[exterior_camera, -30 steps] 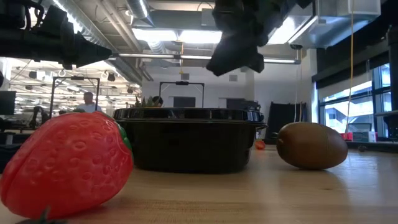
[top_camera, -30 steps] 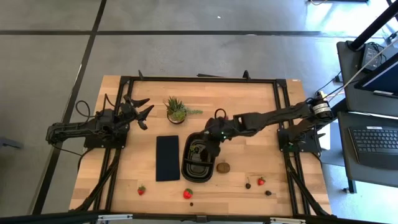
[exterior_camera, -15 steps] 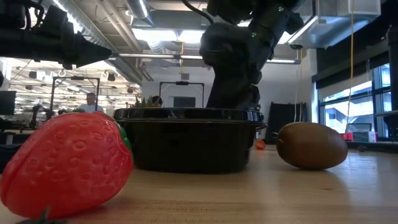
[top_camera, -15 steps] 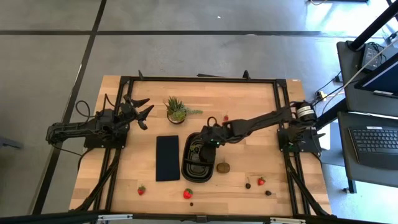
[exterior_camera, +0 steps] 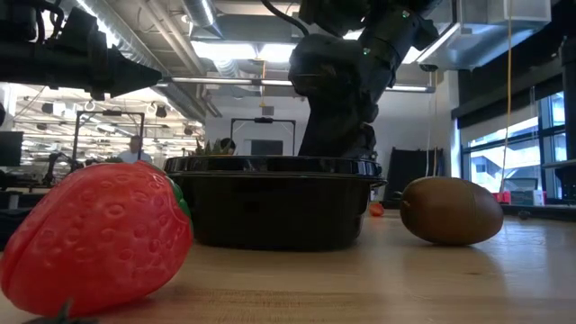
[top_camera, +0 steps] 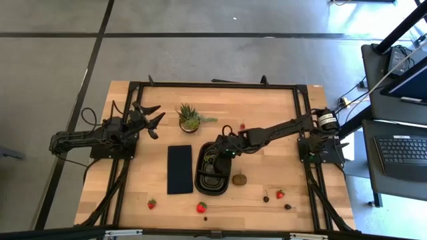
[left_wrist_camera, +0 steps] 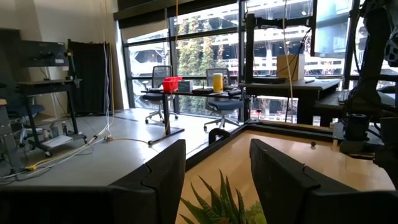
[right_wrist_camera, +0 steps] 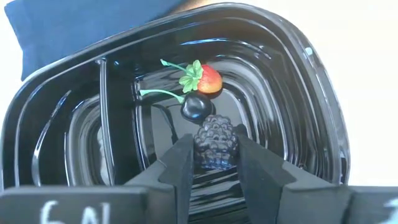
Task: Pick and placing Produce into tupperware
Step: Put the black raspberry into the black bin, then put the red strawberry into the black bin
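The black tupperware (top_camera: pixel 200 181) stands mid-table; a small strawberry (right_wrist_camera: pixel 208 79) and a dark cherry (right_wrist_camera: pixel 196 106) lie on its ridged floor. My right gripper (top_camera: pixel 215 157) reaches down inside it, shut on a blackberry (right_wrist_camera: pixel 216 144). On the wood lie a brown kiwi (top_camera: pixel 239 179), strawberries (top_camera: pixel 201 207) (top_camera: pixel 152 203) (top_camera: pixel 279 194) and small dark berries (top_camera: pixel 287 207). My left gripper (top_camera: pixel 151 115) waits at the far left, open, with nothing between its fingers. My right gripper pinches the blackberry by its two sides (right_wrist_camera: pixel 200 149) between its two fingers. The fingers slant down into the tupperware from the table's right. The berry sits low over the container's floor, just to the right of the cherry; whether it rests on the floor I cannot tell.
A spiky potted plant (top_camera: pixel 190 118) stands behind the tupperware, and a flat dark panel (top_camera: pixel 179 169) lies to its left. A tiny red fruit (top_camera: pixel 241 126) lies beyond my right arm. Black frame rails (top_camera: pixel 213 85) run along the table's edges.
My right gripper has gone down into the tupperware with the blackberry, tipping a little steeper, and has then kept still. In the low view it has dropped from above the rim to behind it.
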Motion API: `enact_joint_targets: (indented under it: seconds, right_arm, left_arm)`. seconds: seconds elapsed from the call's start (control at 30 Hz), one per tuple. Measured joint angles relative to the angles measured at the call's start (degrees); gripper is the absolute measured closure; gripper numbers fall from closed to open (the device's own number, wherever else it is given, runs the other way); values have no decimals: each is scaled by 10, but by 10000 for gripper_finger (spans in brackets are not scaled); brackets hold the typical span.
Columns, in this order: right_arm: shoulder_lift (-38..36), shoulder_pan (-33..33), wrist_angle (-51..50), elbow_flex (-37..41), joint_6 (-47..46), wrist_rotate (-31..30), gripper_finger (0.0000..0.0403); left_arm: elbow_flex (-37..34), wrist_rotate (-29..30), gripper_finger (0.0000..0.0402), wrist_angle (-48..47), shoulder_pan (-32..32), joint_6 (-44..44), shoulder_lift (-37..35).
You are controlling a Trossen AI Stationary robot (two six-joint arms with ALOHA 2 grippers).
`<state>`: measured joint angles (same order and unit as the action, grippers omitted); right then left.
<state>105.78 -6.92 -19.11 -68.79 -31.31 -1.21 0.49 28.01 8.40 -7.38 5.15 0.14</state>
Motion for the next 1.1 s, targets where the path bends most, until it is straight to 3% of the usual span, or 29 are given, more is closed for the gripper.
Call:
enact_joint_targets:
  seconds: [0.23,0.33,0.8,1.0,1.1]
  right_arm:
    - [0,0,-3,0,-8,2,288]
    - [0,1,-4,0,5,33,283]
    - [-11,2,-5,0,2,45,162]
    - [-57,24,-48,0,21,40,149]
    - [-75,41,-98,0,2,-7,148]
  left_arm:
    - [0,0,230,0,0,0,0]
    - [0,0,230,0,0,0,0]
    - [0,0,230,0,0,0,0]
    - [0,0,230,1,0,0,0]
    - [0,0,230,1,0,0,0]
